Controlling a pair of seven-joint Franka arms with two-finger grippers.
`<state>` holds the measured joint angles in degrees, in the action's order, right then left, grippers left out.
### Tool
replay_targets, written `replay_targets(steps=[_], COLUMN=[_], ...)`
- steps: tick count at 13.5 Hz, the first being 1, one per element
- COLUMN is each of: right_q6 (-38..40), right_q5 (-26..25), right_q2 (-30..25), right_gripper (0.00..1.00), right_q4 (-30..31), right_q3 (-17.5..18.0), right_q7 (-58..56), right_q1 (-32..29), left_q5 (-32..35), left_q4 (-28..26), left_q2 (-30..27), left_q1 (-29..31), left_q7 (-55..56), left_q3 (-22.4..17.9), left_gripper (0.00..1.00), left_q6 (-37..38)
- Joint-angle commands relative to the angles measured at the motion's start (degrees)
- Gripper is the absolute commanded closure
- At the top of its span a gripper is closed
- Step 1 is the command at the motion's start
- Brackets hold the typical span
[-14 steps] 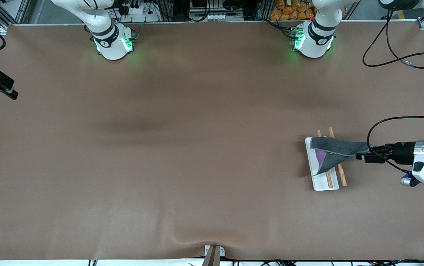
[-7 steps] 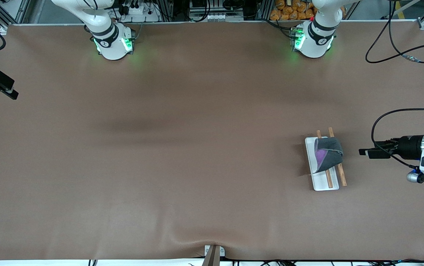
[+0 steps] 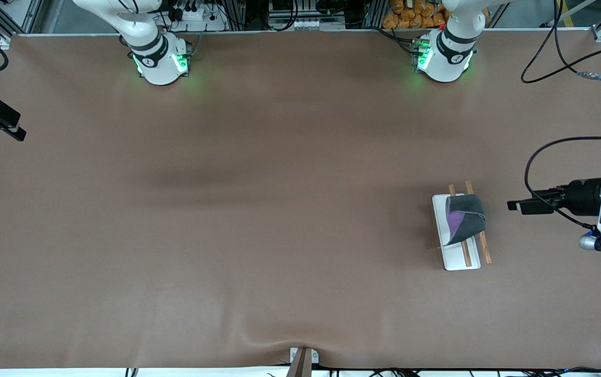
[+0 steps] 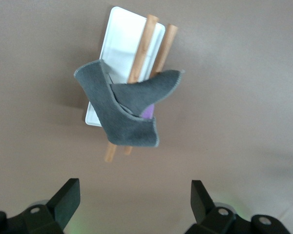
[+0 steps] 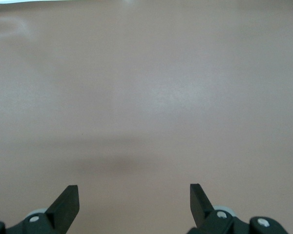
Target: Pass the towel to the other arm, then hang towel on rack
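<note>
towel (image 3: 466, 219): hanging over both wooden rods of the rack (image 3: 454, 256), grey side out, a bit of purple showing
rack: standing upright toward the left arm's end of the table (image 3: 279, 209)
left gripper (image 3: 513, 206): hovering near the rack, fingers wide apart, holding nothing
right gripper (image 5: 134, 202): waiting over bare table, fingers wide apart

Your front camera sits high, facing both arm bases and looking steeply down on the whole bench (image 3: 258, 209). Your left wrist camera looks down past its end effector (image 4: 132, 202) at the rack (image 4: 122, 46), sharing that spot with the front view. Your right wrist camera sees only bare bench beyond its own end effector (image 5: 134, 202).
</note>
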<state>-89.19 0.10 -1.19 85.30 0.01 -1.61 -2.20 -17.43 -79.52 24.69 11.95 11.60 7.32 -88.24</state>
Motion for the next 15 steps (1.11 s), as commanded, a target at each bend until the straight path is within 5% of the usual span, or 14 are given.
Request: replay_targets(steps=[1, 3, 15], right_q6=[0.42, 0.42, 0.42], right_q5=[-0.45, -0.45, -0.36], right_q2=[-0.31, -0.31, 0.04], right_gripper=[0.00, 0.00, 0.00], right_q4=[-0.31, -0.31, -0.22], right_q3=[0.08, 0.17, 0.17], right_q7=[-0.33, -0.33, -0.41], right_q1=[0.09, 0.09, 0.09], left_q5=[8.15, 15.20, 28.41], left_q4=[-0.63, -0.72, -0.63], left_q2=[-4.90, -7.63, -15.63], left_q1=[-3.06, -5.00, -4.83], left_q7=[1.40, 0.71, -0.88], left_q3=[0.59, 1.90, 11.40], left_gripper=[0.00, 0.00, 0.00], left_q6=[1.05, 1.05, 1.22])
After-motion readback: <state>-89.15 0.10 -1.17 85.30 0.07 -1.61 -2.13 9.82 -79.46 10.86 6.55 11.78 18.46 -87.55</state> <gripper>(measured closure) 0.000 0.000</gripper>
